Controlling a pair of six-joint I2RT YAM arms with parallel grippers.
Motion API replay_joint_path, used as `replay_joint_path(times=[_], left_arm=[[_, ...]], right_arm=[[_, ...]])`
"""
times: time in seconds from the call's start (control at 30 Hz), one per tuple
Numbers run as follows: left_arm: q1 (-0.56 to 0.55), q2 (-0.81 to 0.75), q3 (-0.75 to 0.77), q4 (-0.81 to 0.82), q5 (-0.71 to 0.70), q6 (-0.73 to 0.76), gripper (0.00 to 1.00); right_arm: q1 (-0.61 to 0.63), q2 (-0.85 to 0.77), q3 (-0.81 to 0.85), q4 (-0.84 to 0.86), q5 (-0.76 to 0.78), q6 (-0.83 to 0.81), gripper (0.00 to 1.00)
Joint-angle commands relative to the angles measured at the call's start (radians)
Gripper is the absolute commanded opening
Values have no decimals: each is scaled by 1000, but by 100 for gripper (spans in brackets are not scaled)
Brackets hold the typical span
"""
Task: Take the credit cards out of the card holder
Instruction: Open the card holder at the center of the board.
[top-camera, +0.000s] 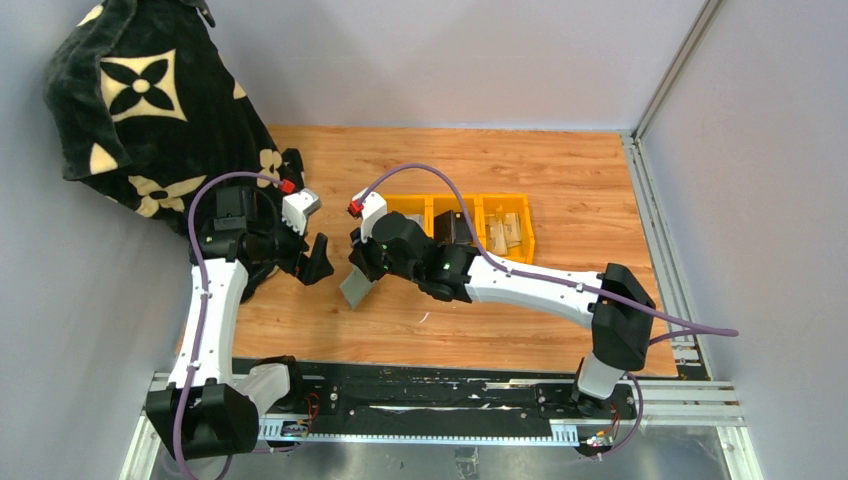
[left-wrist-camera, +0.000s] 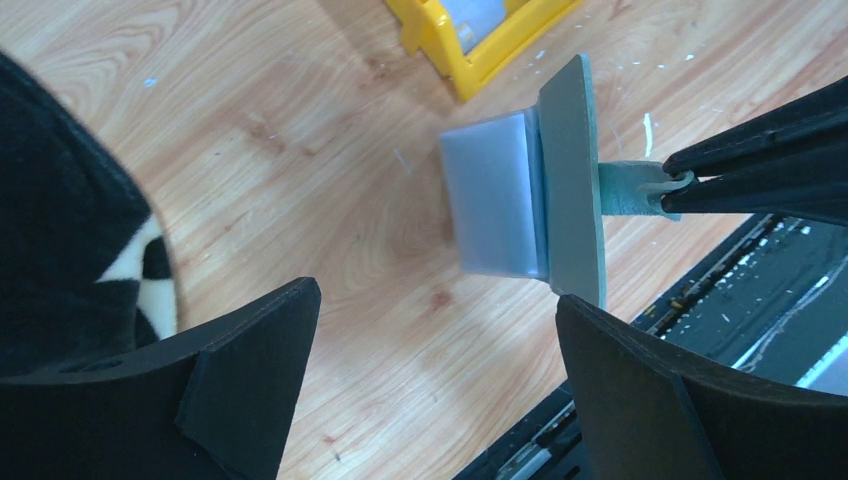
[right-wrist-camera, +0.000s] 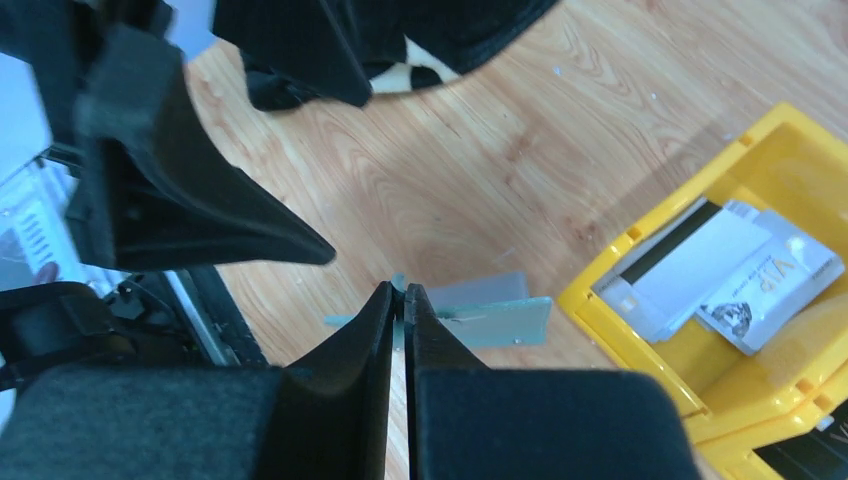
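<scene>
Pale grey walls enclose a wooden tabletop.

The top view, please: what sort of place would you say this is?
Probably a robotics lab cell: a wood-grain table between plain grey walls, the left arm and right arm bolted to a metal rail, and yellow bins.

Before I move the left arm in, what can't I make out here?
- Left wrist view: whether cards sit in the card holder; its cloudy sleeve blurs them.
- Top view: the holder's upper part, covered by the right gripper.
- Right wrist view: the grip on the tab, hidden behind the jaws.
</scene>
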Motion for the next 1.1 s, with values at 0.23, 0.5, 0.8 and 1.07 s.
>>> replay_joint_path(times=[0.23, 0.5, 0.8, 1.07], left_arm=[[6, -61, -6, -11, 296, 69, 99], [6, -155, 17, -11, 511, 268, 94], [-3, -171, 115, -13, 599, 282, 97], [-13, -196, 170, -10, 663, 183, 98]], right_arm=[[-79, -130, 78, 43, -292, -30, 0], [-149, -179, 165, 14, -645, 7, 0], [-167, -111, 352, -106, -905, -1, 0], [-167, -72, 440, -134, -1018, 13, 0]])
